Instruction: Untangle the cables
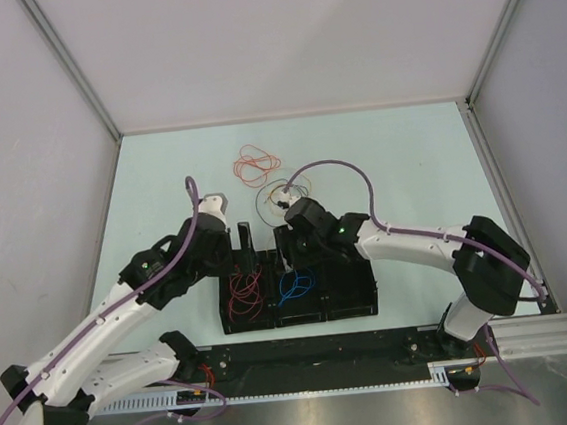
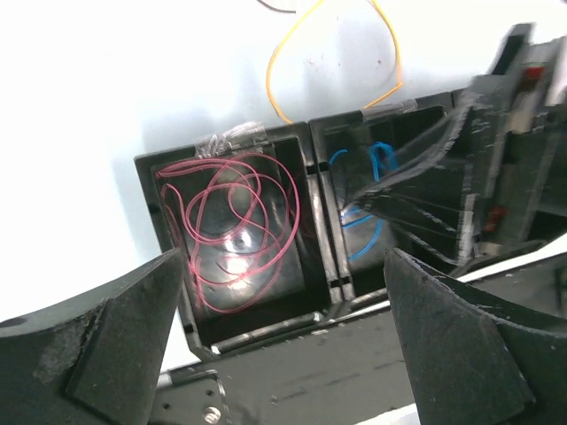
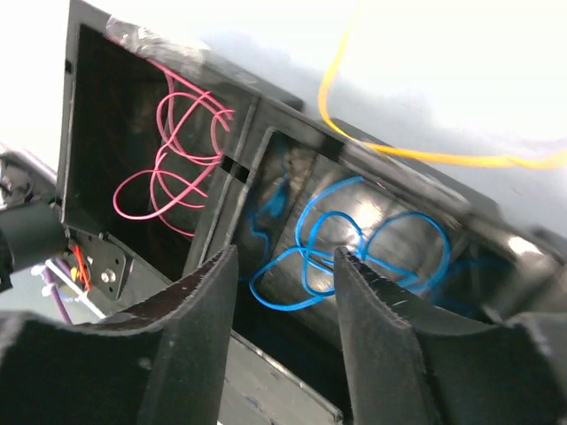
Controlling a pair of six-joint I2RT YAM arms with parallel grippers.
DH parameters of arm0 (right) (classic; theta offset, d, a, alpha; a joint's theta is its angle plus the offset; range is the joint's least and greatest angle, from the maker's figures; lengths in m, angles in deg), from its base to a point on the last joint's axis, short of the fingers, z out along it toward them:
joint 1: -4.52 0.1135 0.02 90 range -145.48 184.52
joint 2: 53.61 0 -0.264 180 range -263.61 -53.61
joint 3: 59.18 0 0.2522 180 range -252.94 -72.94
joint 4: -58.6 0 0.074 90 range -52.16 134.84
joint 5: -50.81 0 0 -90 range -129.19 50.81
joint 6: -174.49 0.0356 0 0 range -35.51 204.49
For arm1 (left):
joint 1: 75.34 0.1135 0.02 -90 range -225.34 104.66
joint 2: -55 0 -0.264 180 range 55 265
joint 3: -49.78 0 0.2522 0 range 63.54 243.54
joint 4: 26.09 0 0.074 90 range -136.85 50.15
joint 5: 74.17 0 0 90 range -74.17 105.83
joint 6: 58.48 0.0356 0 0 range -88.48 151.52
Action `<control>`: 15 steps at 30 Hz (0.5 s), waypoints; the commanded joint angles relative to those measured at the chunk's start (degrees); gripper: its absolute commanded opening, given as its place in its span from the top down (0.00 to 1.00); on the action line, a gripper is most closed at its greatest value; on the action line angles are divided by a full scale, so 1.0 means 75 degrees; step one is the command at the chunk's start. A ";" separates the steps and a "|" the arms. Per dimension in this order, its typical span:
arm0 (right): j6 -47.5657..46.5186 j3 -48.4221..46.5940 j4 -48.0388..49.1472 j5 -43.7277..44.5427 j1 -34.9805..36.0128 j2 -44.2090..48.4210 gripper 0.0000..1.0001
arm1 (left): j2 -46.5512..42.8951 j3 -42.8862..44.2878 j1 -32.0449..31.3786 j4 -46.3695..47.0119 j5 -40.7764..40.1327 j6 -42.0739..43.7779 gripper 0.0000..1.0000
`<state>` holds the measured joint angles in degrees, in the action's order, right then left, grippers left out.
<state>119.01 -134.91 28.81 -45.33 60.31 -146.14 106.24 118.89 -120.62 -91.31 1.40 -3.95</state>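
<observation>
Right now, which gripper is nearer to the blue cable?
Right. The right gripper hangs just above the blue cable; the left gripper is over the red cable in the neighbouring bin.

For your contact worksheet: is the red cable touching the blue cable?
Apart. Left wrist view: red cable and blue cable lie in separate compartments, a wall between them.

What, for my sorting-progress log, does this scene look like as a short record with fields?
tray left compartment: red cables
tray middle compartment: blue cables
table beyond tray: orange cables, lying apart; mixed tangle with a yellow strand
left gripper: open, holding nothing, over red cables
right gripper: open, holding nothing, over blue cables
</observation>
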 commanded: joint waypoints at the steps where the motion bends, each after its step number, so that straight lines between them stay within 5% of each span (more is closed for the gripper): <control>1: 0.0821 -0.0571 -0.0954 0.1203 0.0108 0.0770 0.46 | -0.0223 -0.0138 0.0095 0.0521 -0.0102 0.0884 0.00; 6: 0.1384 -0.1052 -0.1880 0.1694 0.0237 0.1028 0.32 | -0.0340 -0.0407 0.0201 0.0814 -0.0067 0.1387 0.00; 15: 0.2228 -0.1077 -0.2257 0.2936 0.1080 0.1099 0.31 | -0.0411 -0.0876 0.0388 0.1213 0.0190 0.1647 0.00</control>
<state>131.25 -141.54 14.03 -30.72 65.95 -138.76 103.51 113.27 -118.23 -84.99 1.66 6.17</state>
